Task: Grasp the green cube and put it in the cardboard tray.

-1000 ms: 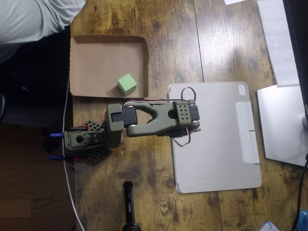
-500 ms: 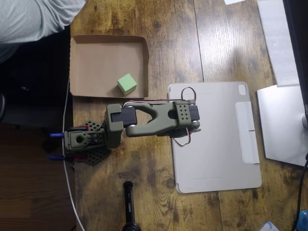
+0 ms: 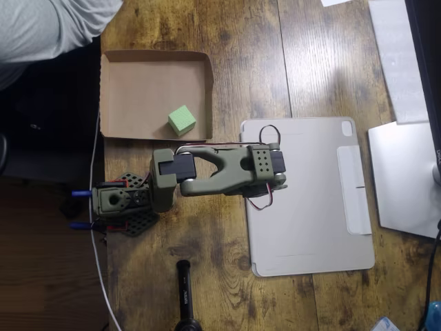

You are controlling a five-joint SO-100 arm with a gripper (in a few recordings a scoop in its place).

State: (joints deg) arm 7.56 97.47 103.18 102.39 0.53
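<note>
The light mint-green cube (image 3: 181, 120) rests on the floor of the brown cardboard tray (image 3: 138, 83), near the tray's lower right corner. The olive-green arm (image 3: 220, 169) lies folded just below the tray, reaching rightward over the edge of a pale grey slab. Its gripper (image 3: 278, 181) hangs under the arm's middle, slightly right of and below the cube. The upper arm covers the fingers, so how they stand is hidden. Nothing touches the cube.
A pale grey tablet-like slab (image 3: 310, 200) lies right of the arm. The arm's base (image 3: 118, 203) sits at the table's left edge with a white cable (image 3: 98, 262). A person's grey sleeve (image 3: 48, 27) shows top left. A black cylinder (image 3: 184, 289) lies at the bottom, and white things (image 3: 403, 179) sit far right.
</note>
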